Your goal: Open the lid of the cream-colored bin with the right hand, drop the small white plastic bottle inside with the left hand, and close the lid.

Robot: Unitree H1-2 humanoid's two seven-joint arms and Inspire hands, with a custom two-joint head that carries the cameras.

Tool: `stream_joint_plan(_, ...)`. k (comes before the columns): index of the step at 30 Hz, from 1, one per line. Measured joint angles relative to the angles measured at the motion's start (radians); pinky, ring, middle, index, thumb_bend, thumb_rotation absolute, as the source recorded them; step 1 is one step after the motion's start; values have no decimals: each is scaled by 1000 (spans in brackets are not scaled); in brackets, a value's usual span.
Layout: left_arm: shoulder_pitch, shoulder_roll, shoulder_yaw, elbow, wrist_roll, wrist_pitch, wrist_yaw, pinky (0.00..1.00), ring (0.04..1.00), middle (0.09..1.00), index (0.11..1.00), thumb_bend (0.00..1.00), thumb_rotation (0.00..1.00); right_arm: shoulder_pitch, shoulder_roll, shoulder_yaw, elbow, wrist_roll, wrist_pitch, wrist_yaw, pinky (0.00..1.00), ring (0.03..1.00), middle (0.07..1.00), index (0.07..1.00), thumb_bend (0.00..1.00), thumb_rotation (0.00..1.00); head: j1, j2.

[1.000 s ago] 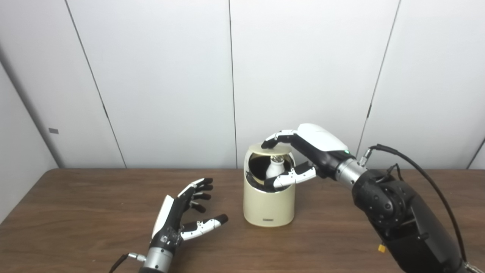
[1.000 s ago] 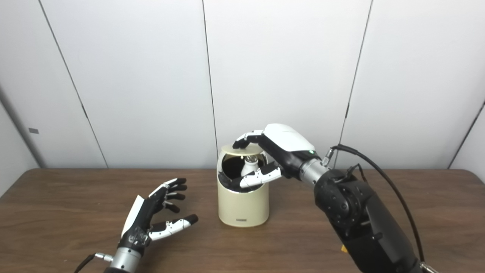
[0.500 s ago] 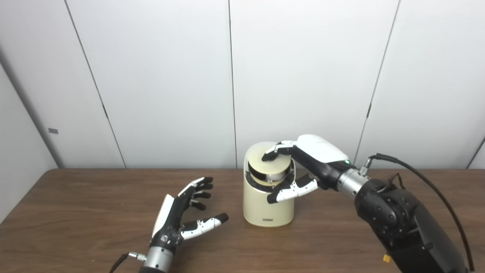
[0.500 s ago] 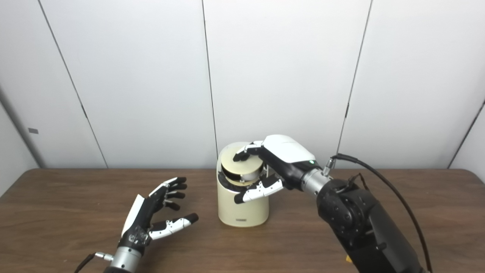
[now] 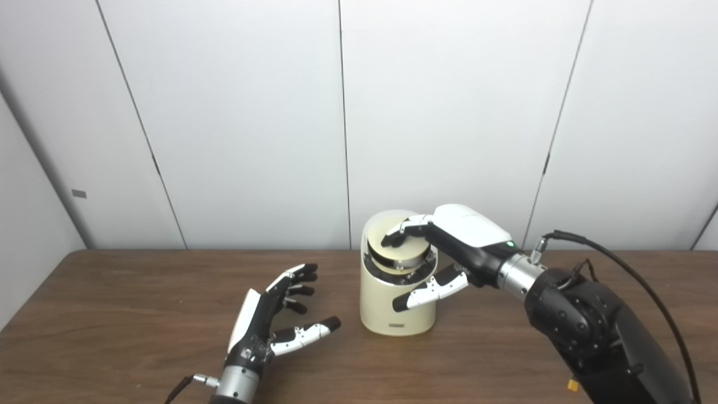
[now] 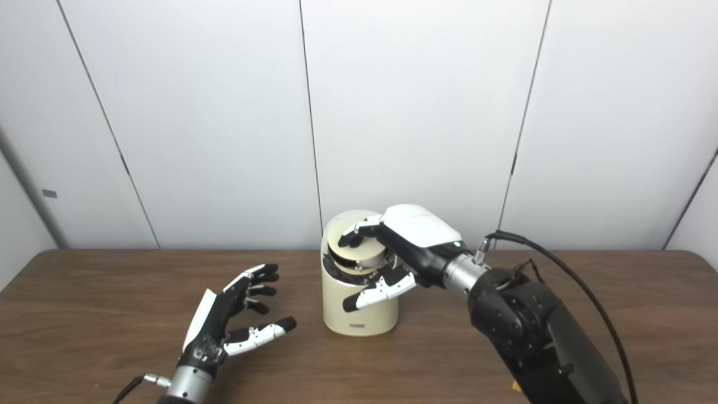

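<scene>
So the bin (image 5: 397, 292) sits mid-table, a bit toward the far edge; cream, smooth, looks like hard plastic, so I'd guess light and slick enough to skid if you shove it sideways; push straight down instead. The lid (image 5: 401, 251) is a flat round disc, nearly level now with a thin dark gap showing under its near edge, so not quite seated I think. The right hand (image 5: 449, 252) is draped over it, fingers (image 5: 399, 234) resting on top, thumb sticking out loose in front of the bin wall; it's pressing rather than gripping, holding nothing. Best contact is the flat top of the lid, near the middle. The bottle isn't visible anywhere; presumably inside, can't confirm.

The left hand (image 6: 233, 320) hovers or rests low over the table on the near left, fingers spread wide, empty, well apart from the bin.

The table (image 5: 112, 314) is dark brown wood grain, matte, flat; behind it are plain white wall panels (image 5: 252, 112) with thin dark seams; a black cable (image 6: 561, 269) loops off the right arm.
</scene>
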Motion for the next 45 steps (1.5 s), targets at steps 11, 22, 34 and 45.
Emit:
stream_joint_plan(11, 7, 0, 2, -15, -7, 10, -1, 583, 728, 797, 831, 814, 306, 14, 0, 4, -27, -18, -11, 22, 825, 863, 732, 740, 680, 585, -5, 15)
stream_joint_plan(22, 9, 2, 2, -19, -9, 11, -4, 585, 727, 795, 829, 820, 306, 34, 0, -1, -36, -19, -19, 31, 839, 866, 729, 732, 671, 548, -8, 28)
stream_joint_plan(34, 15, 6, 2, -44, -11, 23, -9, 582, 731, 796, 827, 829, 314, 48, 1, -15, -37, -22, -27, 30, 864, 874, 741, 738, 677, 558, -8, 31)
stream_joint_plan(45, 24, 12, 1, -49, -15, 35, -11, 583, 736, 808, 835, 821, 329, 56, 6, -29, -40, -24, 4, 32, 859, 880, 745, 740, 668, 533, -8, 37)
